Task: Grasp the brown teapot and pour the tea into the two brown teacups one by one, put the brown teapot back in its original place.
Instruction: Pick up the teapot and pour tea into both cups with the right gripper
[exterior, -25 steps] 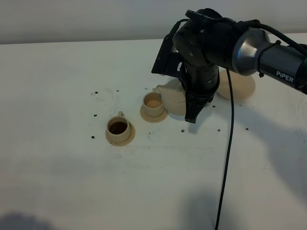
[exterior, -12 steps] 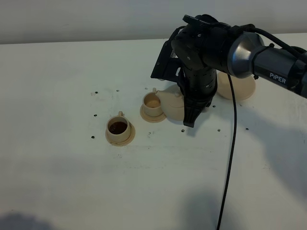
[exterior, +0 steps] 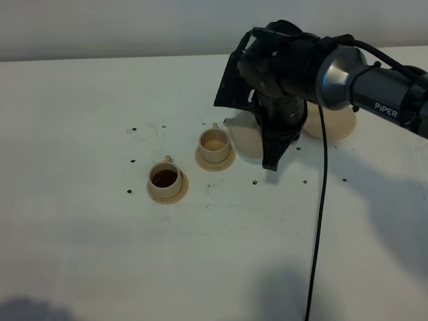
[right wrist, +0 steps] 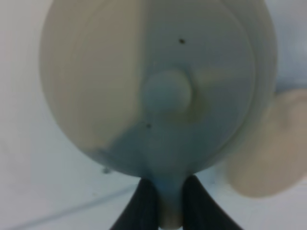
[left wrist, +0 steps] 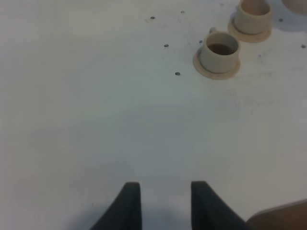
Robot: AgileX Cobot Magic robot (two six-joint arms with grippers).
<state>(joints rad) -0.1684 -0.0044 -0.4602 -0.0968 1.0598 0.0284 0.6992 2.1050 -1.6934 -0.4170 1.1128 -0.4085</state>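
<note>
The brown teapot (exterior: 245,139) is held just right of the far teacup, mostly hidden behind my right arm. In the right wrist view its lid and knob (right wrist: 168,93) fill the frame. My right gripper (exterior: 269,155) is shut on the teapot's handle (right wrist: 170,213). The far teacup (exterior: 215,143) on its saucer holds light liquid. The near teacup (exterior: 165,179) on its saucer holds dark tea. Both cups also show in the left wrist view, the near one (left wrist: 219,50) and the far one (left wrist: 254,13). My left gripper (left wrist: 165,208) is open and empty, high over bare table.
The flat round tan coaster (exterior: 336,121) lies on the white table (exterior: 87,120) behind and right of my right arm; it also shows in the right wrist view (right wrist: 268,153). A black cable (exterior: 322,200) hangs down from the arm. Small dark screw holes dot the table.
My right arm has turned and drawn the teapot a little to the right, away from the far teacup; less of the pot shows now. The cups and the left gripper have not moved.
</note>
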